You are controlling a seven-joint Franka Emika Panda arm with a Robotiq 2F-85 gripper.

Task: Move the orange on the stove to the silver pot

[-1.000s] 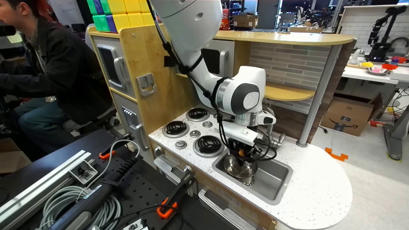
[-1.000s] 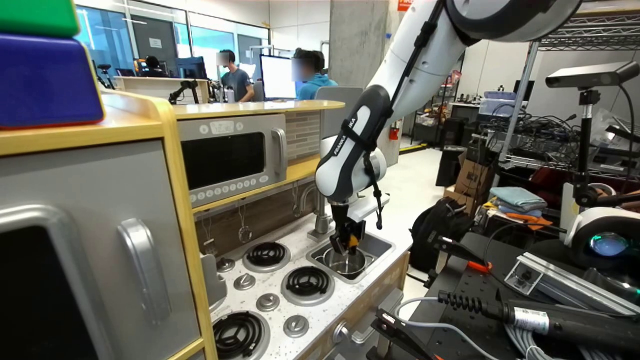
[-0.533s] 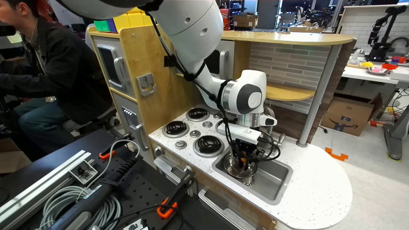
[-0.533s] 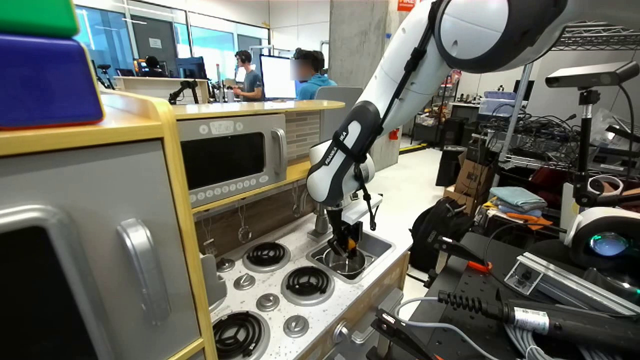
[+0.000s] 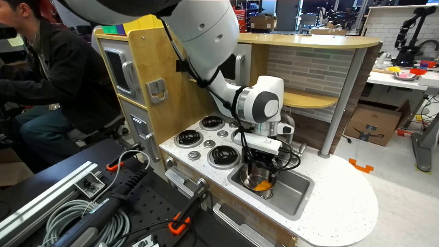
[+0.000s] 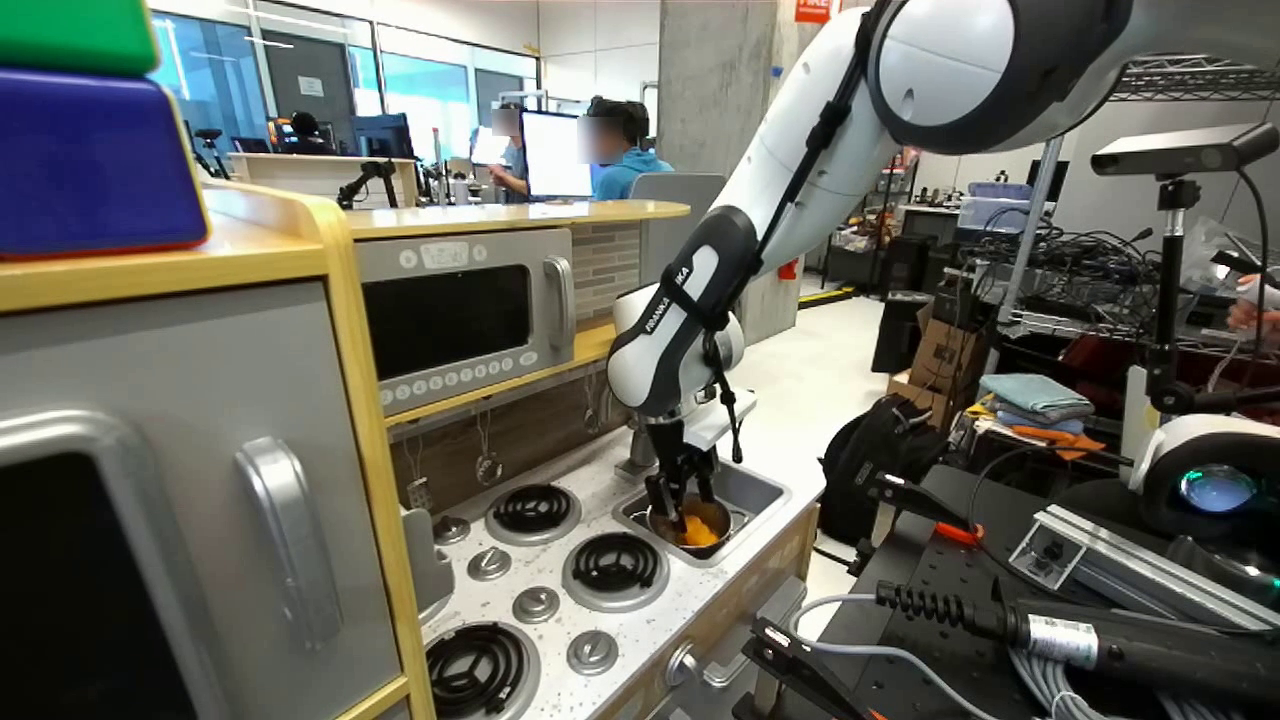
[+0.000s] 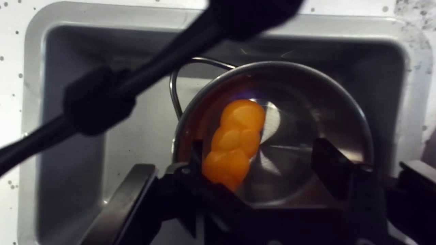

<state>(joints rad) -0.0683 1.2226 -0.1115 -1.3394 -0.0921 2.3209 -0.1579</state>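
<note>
The orange (image 7: 235, 143), a lumpy longish piece, lies on the bottom of the silver pot (image 7: 299, 102), towards one side. Both exterior views show the orange (image 5: 263, 185) (image 6: 700, 530) inside that pot. My gripper (image 7: 259, 146) points down over the pot, its jaws wide apart. In the wrist view one finger overlaps the orange's near end; whether they touch I cannot tell. The other finger (image 7: 330, 166) stands well clear of it, above the pot's opposite side. The stove (image 5: 203, 165) with its black burners is beside the sink, and nothing rests on the burners.
The pot stands inside the grey sink basin (image 5: 295, 195). A faucet (image 5: 289, 132) rises behind it, close to my wrist. A wooden shelf (image 5: 310, 99) and a toy microwave (image 6: 450, 310) are above the counter. A dark cable (image 7: 153, 71) crosses the wrist view.
My gripper has let go: its jaws have spread, and the orange, earlier between the fingers, has dropped into the pot. The arm shifted slightly over the pot beforehand.
</note>
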